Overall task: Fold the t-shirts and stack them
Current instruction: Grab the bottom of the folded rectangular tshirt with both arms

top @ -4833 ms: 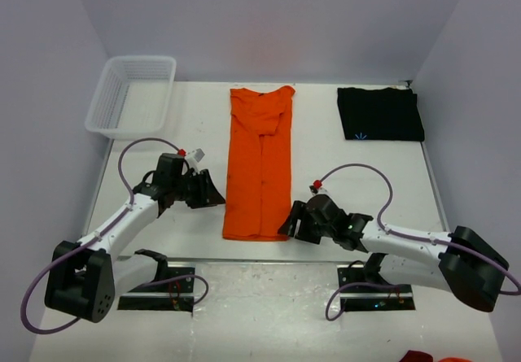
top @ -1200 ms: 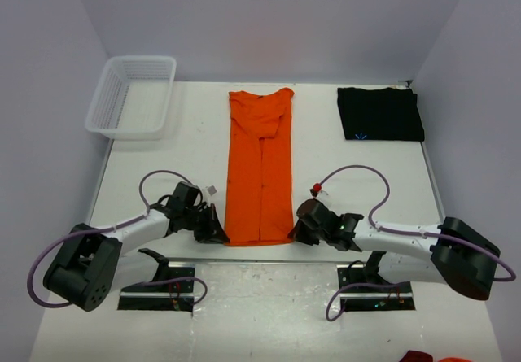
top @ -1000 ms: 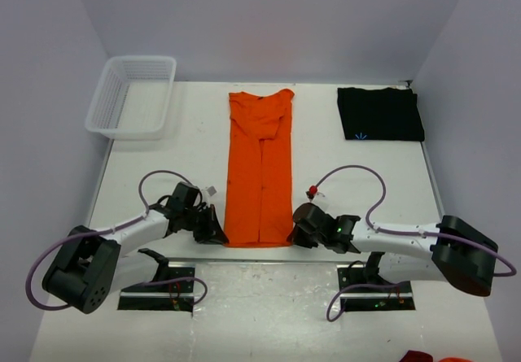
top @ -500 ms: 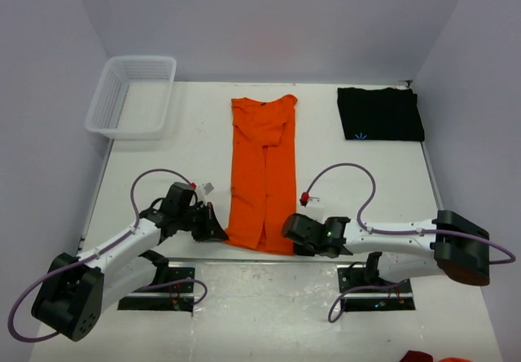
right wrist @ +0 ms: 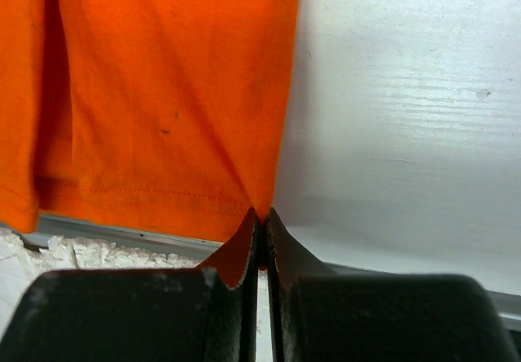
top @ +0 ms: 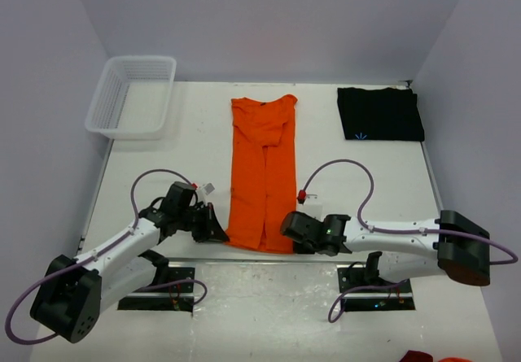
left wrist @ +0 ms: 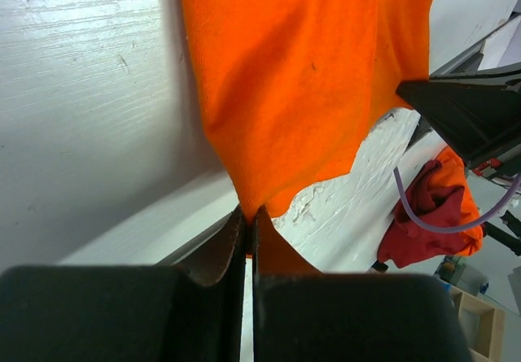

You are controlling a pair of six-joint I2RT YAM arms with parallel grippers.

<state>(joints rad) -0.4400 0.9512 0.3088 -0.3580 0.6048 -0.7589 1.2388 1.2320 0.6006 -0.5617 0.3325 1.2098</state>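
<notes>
Two shirts on the white counter (top: 350, 175), so biggest stuff first. The orange t-shirt (top: 263, 167) lies down the middle as a long narrow strip, collar at the far end, hem at the near edge. Its sides are folded in, so the sleeves are mostly hidden under the folds.

The black t-shirt (top: 380, 114) sits folded at the far right corner, well apart from the orange one. There's a tiny light-blue mark on it, way too small to read; might be a logo, can't say.

The white mesh basket (top: 98, 106) is at the far left corner, and all I can see inside is its own mesh floor.

The left gripper (top: 221, 235) is pinched tight on the near left hem corner. The wrist view shows its fingers (left wrist: 220, 252) together with orange cloth between them. The right gripper (top: 287, 228) is clamped the same way on the near right hem corner, its fingers (right wrist: 236, 256) squeezed on the stitched edge.

A red-and-orange cloth heap (top: 435, 355) is off the counter at the bottom right, cut off by the frame.
</notes>
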